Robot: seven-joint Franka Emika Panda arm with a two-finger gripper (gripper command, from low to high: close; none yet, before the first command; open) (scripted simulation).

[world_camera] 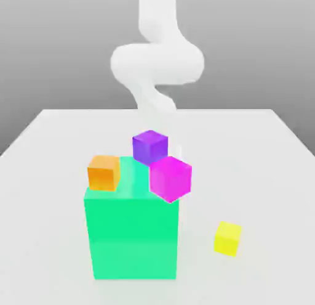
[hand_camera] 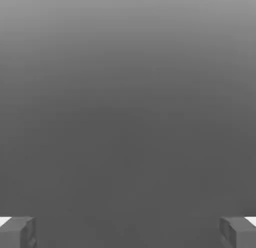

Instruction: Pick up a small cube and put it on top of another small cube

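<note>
Evidently, gripper [hand_camera: 128, 232]: fingers spread wide, nothing between them.
Yellow cube [world_camera: 227, 238]: on the table [world_camera: 271, 202], just beside the green block [world_camera: 132, 236], at the exterior view's right.
Orange cube [world_camera: 103, 173]: on the block's top (which cube is wanted is unclear).
Next grasp: best centred above the chosen cube, fingers squared to its faces, lowered straight.

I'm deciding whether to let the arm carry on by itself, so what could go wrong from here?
The gripper is open, so a careless approach might nudge a cube off. The magenta cube appears at the edge of the green block and could be knocked down. The purple cube and orange cube also look close to it, leaving perhaps little room for fingers. The yellow cube sits apart and seems the safer one to grasp.
</note>
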